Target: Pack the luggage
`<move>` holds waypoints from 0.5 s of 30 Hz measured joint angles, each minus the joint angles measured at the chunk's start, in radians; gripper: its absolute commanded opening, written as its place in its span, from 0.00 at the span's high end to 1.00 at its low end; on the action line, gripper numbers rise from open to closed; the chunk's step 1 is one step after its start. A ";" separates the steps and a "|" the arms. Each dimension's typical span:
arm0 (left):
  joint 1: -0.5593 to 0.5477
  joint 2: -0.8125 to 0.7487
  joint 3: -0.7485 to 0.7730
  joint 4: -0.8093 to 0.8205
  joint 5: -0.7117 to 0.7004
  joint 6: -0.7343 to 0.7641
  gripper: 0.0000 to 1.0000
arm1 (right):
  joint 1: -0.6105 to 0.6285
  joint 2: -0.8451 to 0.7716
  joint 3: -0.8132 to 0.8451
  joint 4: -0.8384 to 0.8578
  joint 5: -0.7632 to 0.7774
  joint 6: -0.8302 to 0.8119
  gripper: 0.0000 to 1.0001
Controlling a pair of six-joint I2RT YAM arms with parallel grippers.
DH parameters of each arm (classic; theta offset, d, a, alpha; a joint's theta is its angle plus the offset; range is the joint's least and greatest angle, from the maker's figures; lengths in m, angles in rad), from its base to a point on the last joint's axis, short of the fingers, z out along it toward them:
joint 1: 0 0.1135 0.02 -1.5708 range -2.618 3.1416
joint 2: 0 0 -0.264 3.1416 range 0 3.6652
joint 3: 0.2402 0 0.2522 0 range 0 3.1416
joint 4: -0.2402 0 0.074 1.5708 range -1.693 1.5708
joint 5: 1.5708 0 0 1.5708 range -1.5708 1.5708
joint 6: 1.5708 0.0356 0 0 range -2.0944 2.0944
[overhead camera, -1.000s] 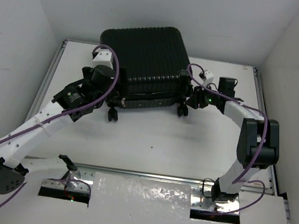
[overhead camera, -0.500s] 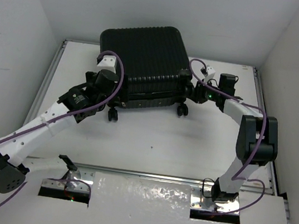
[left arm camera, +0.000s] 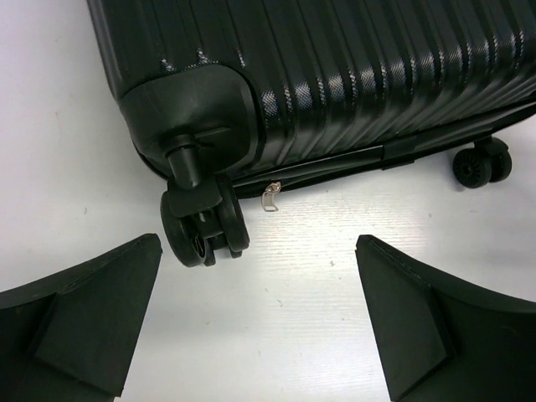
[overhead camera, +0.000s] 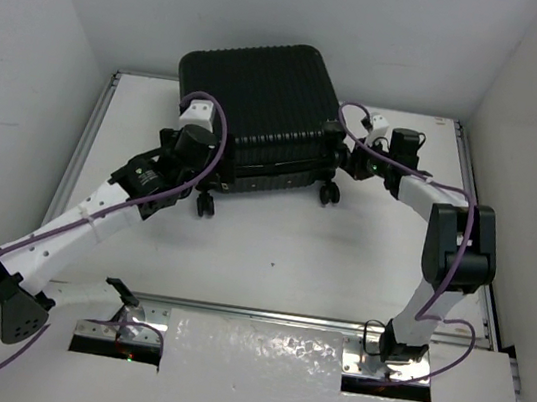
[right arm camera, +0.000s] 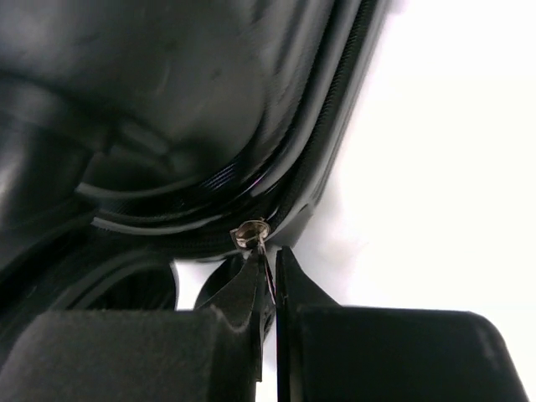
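Gleaming ribbed hard-shell luggage (overhead camera: 258, 98), metal zipper pull (right arm camera: 250, 235)

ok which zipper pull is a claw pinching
The zipper pull at the right corner of the luggage: the right claw is shut on it. The other pull, by the caster wheel before the open left claw, hangs free.

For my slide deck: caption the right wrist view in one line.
The right gripper, jaws shut on the metal zipper pull at the zip seam of the black luggage.
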State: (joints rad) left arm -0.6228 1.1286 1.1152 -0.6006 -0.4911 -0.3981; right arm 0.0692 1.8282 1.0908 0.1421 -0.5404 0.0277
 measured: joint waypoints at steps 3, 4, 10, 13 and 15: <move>0.000 0.029 -0.005 0.021 0.021 -0.006 0.00 | -0.002 0.035 0.056 -0.014 0.042 0.003 1.00; 0.000 0.039 -0.006 0.031 0.030 -0.010 0.00 | -0.003 0.052 0.080 -0.021 0.055 0.003 1.00; -0.006 0.130 -0.004 0.073 0.067 -0.040 0.00 | -0.017 0.170 0.231 -0.020 0.110 0.011 1.00; -0.013 0.182 0.010 0.084 0.070 -0.048 0.00 | -0.023 0.245 0.319 -0.008 0.084 0.035 0.96; -0.017 0.201 0.014 0.095 0.070 -0.051 0.00 | -0.032 0.316 0.407 -0.015 0.034 0.047 0.97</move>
State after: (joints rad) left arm -0.6395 1.3300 1.1294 -0.5056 -0.4213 -0.4496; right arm 0.0372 2.1441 1.4982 0.1272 -0.5064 0.0750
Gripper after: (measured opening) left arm 0.999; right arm 0.036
